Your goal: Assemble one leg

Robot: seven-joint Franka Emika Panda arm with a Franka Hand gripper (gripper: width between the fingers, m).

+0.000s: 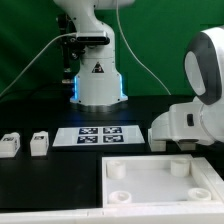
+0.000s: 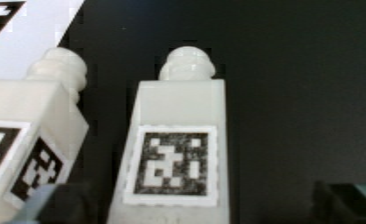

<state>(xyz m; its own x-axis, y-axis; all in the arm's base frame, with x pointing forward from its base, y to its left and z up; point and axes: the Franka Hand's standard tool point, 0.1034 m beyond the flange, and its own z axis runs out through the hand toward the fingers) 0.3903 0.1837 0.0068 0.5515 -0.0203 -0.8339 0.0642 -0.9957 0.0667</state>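
Observation:
In the wrist view two white legs lie side by side on the black table, pegs pointing away. The middle leg (image 2: 180, 135) shows a black-and-white tag. The second leg (image 2: 29, 125) lies beside it and is partly cut off. My gripper (image 2: 206, 205) is open and low over the middle leg. One dark finger (image 2: 55, 205) sits between the two legs and the other (image 2: 358, 200) stands well clear on the far side. In the exterior view the gripper's hand shows, with the ends of these legs below it. Two more legs (image 1: 10, 145) (image 1: 39, 143) lie at that view's left.
The large flat white panel (image 1: 150, 185) with corner holes lies at the front. The marker board (image 1: 100, 135) lies mid-table, and its corner shows in the wrist view (image 2: 2, 20). The robot base (image 1: 98, 80) stands at the back.

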